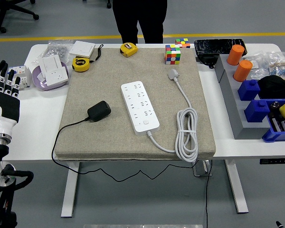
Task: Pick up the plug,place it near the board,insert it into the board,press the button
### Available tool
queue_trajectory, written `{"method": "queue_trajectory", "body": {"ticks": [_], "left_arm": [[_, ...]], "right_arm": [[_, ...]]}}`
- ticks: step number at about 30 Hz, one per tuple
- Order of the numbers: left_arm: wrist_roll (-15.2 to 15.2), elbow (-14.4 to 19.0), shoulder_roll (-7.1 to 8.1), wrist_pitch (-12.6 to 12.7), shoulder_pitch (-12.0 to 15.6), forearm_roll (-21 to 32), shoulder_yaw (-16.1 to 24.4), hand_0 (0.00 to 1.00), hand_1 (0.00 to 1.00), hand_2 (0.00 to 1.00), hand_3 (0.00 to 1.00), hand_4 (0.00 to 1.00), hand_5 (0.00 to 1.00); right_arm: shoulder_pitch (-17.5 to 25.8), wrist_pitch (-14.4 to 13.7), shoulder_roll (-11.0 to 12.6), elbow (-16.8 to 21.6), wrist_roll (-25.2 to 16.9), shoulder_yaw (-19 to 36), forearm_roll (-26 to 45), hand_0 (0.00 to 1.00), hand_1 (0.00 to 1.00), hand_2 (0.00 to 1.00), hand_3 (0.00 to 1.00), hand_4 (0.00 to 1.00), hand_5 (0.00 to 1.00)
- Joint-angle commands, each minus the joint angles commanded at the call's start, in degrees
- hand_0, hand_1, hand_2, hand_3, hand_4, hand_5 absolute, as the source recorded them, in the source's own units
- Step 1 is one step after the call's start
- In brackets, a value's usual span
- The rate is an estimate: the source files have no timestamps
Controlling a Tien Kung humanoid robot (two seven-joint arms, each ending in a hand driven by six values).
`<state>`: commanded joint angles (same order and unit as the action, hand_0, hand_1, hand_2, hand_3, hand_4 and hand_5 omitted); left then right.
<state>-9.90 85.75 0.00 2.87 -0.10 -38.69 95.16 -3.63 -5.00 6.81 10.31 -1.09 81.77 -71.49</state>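
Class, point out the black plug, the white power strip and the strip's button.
black plug (99,110), head view, on its body.
white power strip (139,106), head view, mid top face.
button (146,123), head view, its centre.

Coarse beige woven cloth mat (133,118); on it, smooth glossy white plastic board (140,106), matt black plastic plug (99,110), rubbery grey cable (186,133).

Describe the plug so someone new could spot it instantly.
Start at the beige mat covering the middle of the white table. On its left half, left of the white power strip, lies the black plug, a small boxy adapter. Unlike the white strip's own grey plug near the Rubik's cube, it is black, with a thin black cord trailing off the front edge.
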Motion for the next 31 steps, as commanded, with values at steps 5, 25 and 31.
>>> {"method": "queue_trajectory", "body": {"ticks": [5, 25, 31], "left_arm": [[0.31, 0.4, 0.0, 1.06, -0.03, -1.13, 0.01, 0.348, 0.59, 0.824, 0.998, 0.998, 0.998], [0.61, 1.03, 0.0, -0.49, 0.02, -3.58, 0.25, 0.868, 0.773, 0.765, 0.75, 0.998, 0.998], [0.63, 1.07, 0.0, -0.49, 0.02, -3.33, 0.29, 0.868, 0.773, 0.765, 0.75, 0.998, 0.998]], "right_arm": [[-0.04, -0.01, -0.03, 0.0, -0.04, 0.07, -0.01, 0.764, 0.749, 0.726, 0.79, 0.998, 0.941], [0.12, -0.05, -0.08, 0.0, -0.02, 0.48, 0.0, 0.759, 0.746, 0.727, 0.788, 0.998, 0.927], [0.16, -0.06, -0.1, 0.0, 0.0, 0.73, -0.1, 0.759, 0.746, 0.727, 0.788, 0.998, 0.927]]}}
